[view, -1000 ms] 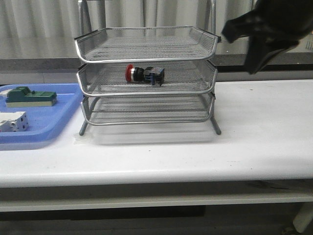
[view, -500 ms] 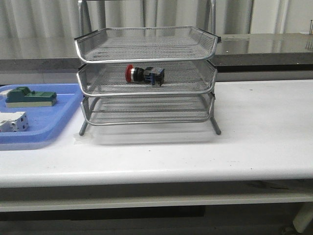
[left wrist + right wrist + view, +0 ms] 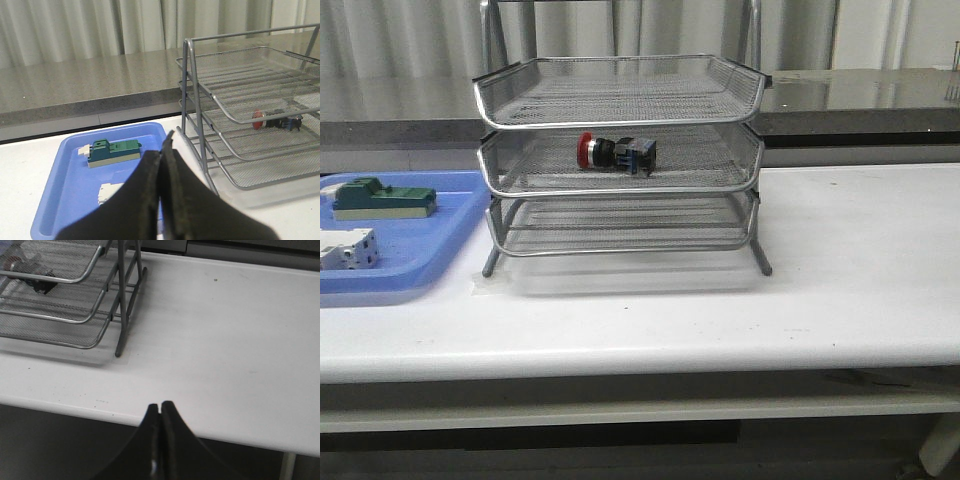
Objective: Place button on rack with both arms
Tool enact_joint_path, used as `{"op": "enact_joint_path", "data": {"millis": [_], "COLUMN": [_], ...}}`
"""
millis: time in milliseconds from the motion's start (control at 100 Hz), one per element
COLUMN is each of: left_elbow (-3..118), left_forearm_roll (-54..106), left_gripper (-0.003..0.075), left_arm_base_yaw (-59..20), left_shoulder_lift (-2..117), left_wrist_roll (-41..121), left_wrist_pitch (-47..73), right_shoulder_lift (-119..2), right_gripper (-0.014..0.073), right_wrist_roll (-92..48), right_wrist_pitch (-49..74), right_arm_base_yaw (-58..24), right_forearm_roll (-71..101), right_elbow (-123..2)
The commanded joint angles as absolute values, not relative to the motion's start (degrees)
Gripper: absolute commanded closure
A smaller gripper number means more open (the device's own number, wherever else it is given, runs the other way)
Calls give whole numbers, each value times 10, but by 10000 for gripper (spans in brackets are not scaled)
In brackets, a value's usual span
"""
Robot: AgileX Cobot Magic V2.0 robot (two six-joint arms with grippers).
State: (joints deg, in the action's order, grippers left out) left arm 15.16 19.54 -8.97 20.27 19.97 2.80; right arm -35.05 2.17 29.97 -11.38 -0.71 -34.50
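Note:
The button, red cap to the left and bluish block to the right, lies on its side on the middle tier of the silver wire rack. The left wrist view shows the same button on that tier of the rack. My left gripper is shut with nothing in it, held in front of the blue tray. My right gripper is shut and empty over the table's front edge, well clear of the rack. Neither arm appears in the front view.
A flat blue tray left of the rack holds a green block and a white block. The white table stretches right of the rack. A grey counter and curtains run behind.
Earlier the right arm was at the upper right of the front view. It has since left that view. The button and rack have not moved.

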Motion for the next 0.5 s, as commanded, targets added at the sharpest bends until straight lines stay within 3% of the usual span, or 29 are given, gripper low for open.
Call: {"op": "enact_joint_path", "data": {"millis": [0, 490], "left_elbow": [168, 168], "left_forearm_roll": [200, 200], "left_gripper": [741, 741], "left_arm_base_yaw": [-88, -88], "left_shoulder_lift": [206, 206], "left_wrist_roll": [194, 194], "left_wrist_pitch": [-11, -11], "right_shoulder_lift": [-347, -349], "right_gripper": [655, 655], "right_wrist_roll": [21, 21], "right_wrist_pitch": [266, 263], "right_arm_base_yaw": [-110, -110], "right_forearm_roll": [-14, -19], "right_elbow": [-359, -359]}}
